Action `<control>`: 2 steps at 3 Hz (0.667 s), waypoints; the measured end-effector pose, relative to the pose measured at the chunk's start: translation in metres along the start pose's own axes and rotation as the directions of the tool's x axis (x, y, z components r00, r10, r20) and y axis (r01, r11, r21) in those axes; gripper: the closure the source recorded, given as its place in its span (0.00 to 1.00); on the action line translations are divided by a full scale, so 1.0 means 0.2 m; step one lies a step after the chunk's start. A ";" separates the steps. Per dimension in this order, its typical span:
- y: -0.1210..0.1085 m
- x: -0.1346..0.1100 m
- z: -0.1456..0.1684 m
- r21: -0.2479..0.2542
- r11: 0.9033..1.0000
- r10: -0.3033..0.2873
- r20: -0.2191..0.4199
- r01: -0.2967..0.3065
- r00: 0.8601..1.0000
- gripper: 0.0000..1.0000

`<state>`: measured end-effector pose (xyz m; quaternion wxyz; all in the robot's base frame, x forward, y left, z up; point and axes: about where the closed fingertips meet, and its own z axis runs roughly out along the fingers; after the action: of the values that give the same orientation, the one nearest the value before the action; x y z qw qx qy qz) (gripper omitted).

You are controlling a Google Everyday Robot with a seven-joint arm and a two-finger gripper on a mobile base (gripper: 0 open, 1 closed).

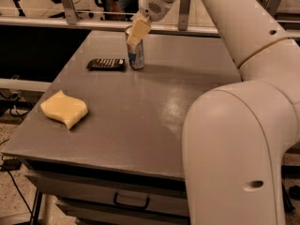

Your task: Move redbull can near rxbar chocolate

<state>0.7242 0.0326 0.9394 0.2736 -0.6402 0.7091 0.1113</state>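
The redbull can (136, 55) is a slim silver and blue can standing upright on the grey table (140, 121), toward the far left. The rxbar chocolate (106, 64) is a flat dark wrapper with pale lettering, lying just left of the can with a small gap between them. My gripper (137, 32) reaches down from the upper right, and its pale fingers (139, 31) are opening around the can's top.
A wavy pale-yellow sponge (64, 108) lies near the table's left front corner. My large white arm (234, 139) fills the right side of the view. A drawer handle (131, 203) shows under the front edge. Metal rails run behind the table.
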 end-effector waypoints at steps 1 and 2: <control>0.00 0.00 0.02 -0.003 1.000 0.000 0.001 0.000 1.000 0.29; 0.00 -0.01 0.04 -0.005 1.000 0.000 0.001 0.000 1.000 0.06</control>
<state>0.7266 0.0376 0.9337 0.2724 -0.6410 0.7085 0.1135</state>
